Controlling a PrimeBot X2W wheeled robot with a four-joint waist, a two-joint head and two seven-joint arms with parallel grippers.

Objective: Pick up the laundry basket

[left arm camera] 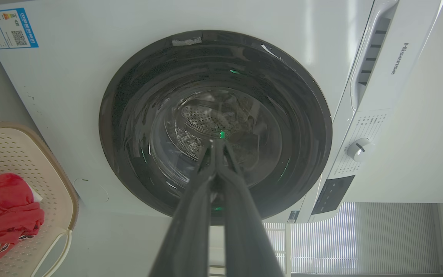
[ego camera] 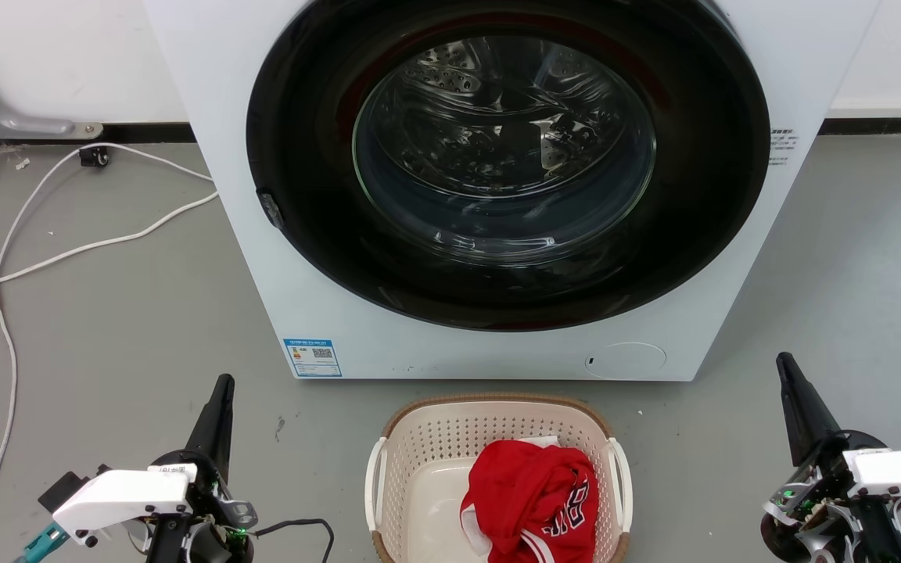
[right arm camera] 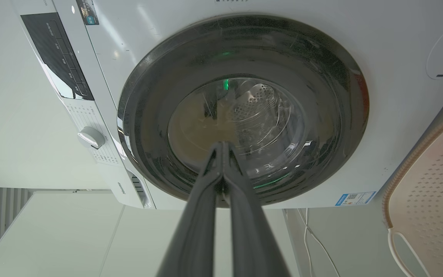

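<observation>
Head view: the laundry basket point(ego camera: 435, 434) stands on the floor point(ego camera: 106, 336), just in front of the washing machine point(ego camera: 263, 258). It lies between the two pincers and touches neither. Its near end is cut off by the frame edge, and a red garment point(ego camera: 533, 489) hides much of its inside. The left pincer point(ego camera: 220, 399) and right pincer point(ego camera: 793, 387) have their fingers pressed together, holding nothing. Each wrist view catches one basket corner.

The washer point(left arm camera: 71, 84) says "Hisense" at the upper right of the left wrist view; its blue sticker point(left arm camera: 8, 27) is too small to read.
</observation>
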